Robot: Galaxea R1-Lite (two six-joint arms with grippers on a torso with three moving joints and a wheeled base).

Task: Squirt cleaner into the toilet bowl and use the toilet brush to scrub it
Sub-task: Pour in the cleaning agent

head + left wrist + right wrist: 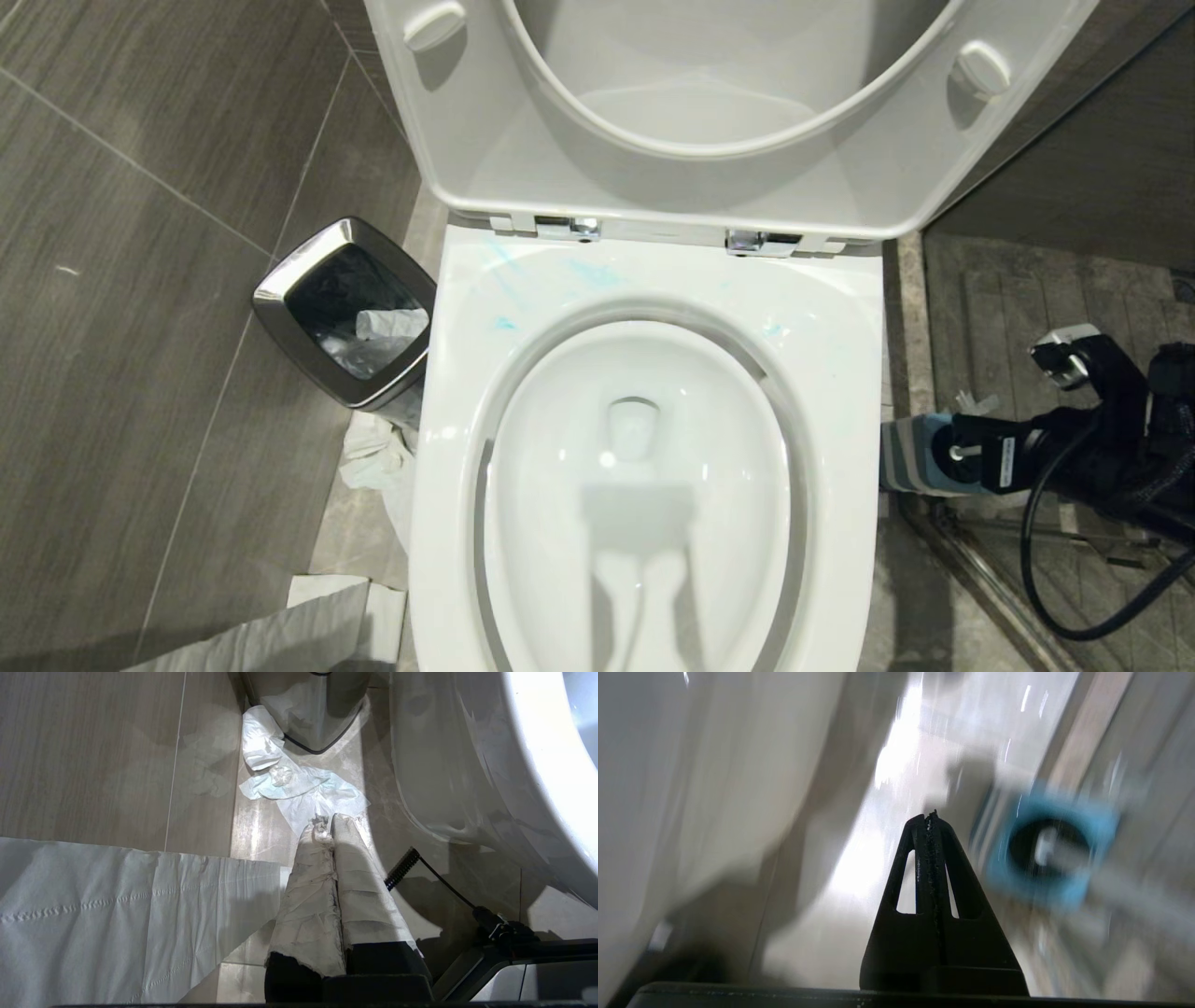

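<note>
Grey wood-look floor tiles surround the large glossy white ceramic toilet bowl, seat and lid raised, presumably for access. Light blue-teal cleaner streaks mark the rear rim. Beside it stands a chrome-rimmed black trash bin; on the bowl's other side the right gripper reaches toward a squat blue-and-grey brush holder.

Low by the floor, the left gripper, its cloth-wrapped fingers pressed together and empty, hangs over white tissue sheets.

Blurred, the right wrist view shows its black fingers clenched on nothing, near the holder's blue square mouth; something pale inside may be the toilet brush's handle, though I cannot tell.
</note>
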